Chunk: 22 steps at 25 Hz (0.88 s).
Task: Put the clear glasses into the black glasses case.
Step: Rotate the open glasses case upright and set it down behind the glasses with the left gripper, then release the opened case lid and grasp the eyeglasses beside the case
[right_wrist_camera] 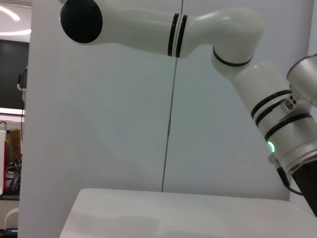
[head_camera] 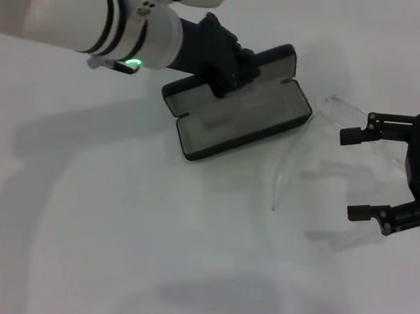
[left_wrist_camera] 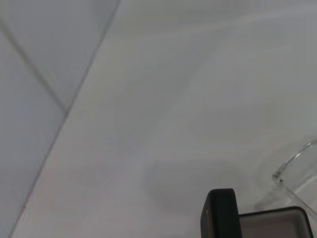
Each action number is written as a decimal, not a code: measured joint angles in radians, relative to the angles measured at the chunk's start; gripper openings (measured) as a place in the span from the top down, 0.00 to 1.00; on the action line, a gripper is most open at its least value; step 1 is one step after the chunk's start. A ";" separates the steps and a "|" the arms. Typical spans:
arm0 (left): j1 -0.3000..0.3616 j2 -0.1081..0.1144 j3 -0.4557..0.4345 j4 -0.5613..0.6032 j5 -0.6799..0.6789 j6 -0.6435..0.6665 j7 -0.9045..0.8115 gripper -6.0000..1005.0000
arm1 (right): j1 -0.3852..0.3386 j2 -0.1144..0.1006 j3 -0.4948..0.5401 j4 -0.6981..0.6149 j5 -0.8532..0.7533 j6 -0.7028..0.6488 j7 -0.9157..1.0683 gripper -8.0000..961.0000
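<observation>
The black glasses case (head_camera: 240, 116) lies open in the middle of the table, its grey lining showing and its lid (head_camera: 258, 63) standing up at the far side. My left gripper (head_camera: 231, 72) sits on that lid's rim. The clear glasses (head_camera: 343, 105) lie on the table just right of the case, one thin arm curving toward me. My right gripper (head_camera: 346, 175) hovers open near the glasses, on their near right side, holding nothing. The left wrist view shows the case's lid edge (left_wrist_camera: 220, 215) and part of the glasses (left_wrist_camera: 292, 161).
The white table (head_camera: 84, 228) stretches left and toward me from the case. My left arm (head_camera: 122, 26) reaches in from the far left, above the table. A white wall (right_wrist_camera: 124, 124) rises behind the table.
</observation>
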 joint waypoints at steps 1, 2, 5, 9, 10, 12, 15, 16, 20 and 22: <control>0.000 -0.001 0.005 0.006 -0.002 0.006 0.000 0.72 | 0.000 0.000 0.000 0.001 0.000 0.001 0.000 0.08; 0.001 -0.001 0.010 0.007 -0.003 0.008 -0.002 0.72 | -0.001 0.001 0.000 0.003 0.000 0.003 0.000 0.08; 0.007 -0.002 0.025 0.007 -0.003 0.006 -0.017 0.71 | -0.003 0.001 0.000 0.006 0.000 0.003 0.000 0.08; 0.013 -0.003 0.026 0.009 -0.002 -0.008 -0.037 0.70 | -0.014 0.001 0.002 0.006 0.002 0.004 0.001 0.08; 0.013 -0.003 0.026 0.011 -0.003 -0.009 -0.040 0.69 | -0.019 0.000 0.007 0.004 0.002 0.003 0.003 0.08; 0.015 -0.003 0.025 0.022 -0.011 -0.009 -0.047 0.69 | -0.026 0.000 0.027 0.002 0.002 -0.001 0.006 0.08; 0.076 -0.003 0.022 0.088 -0.136 -0.006 -0.029 0.68 | -0.026 0.005 0.071 0.003 0.001 0.003 0.009 0.08; 0.076 -0.003 0.022 0.088 -0.136 -0.006 -0.029 0.68 | -0.023 0.010 0.084 -0.003 0.002 0.008 0.022 0.08; 0.196 0.003 0.003 0.129 -0.437 0.039 0.112 0.44 | -0.027 0.023 0.105 -0.132 -0.002 0.024 0.180 0.09; 0.247 0.004 -0.021 0.125 -0.556 0.096 0.167 0.44 | -0.050 0.026 0.106 -0.260 -0.032 0.051 0.331 0.09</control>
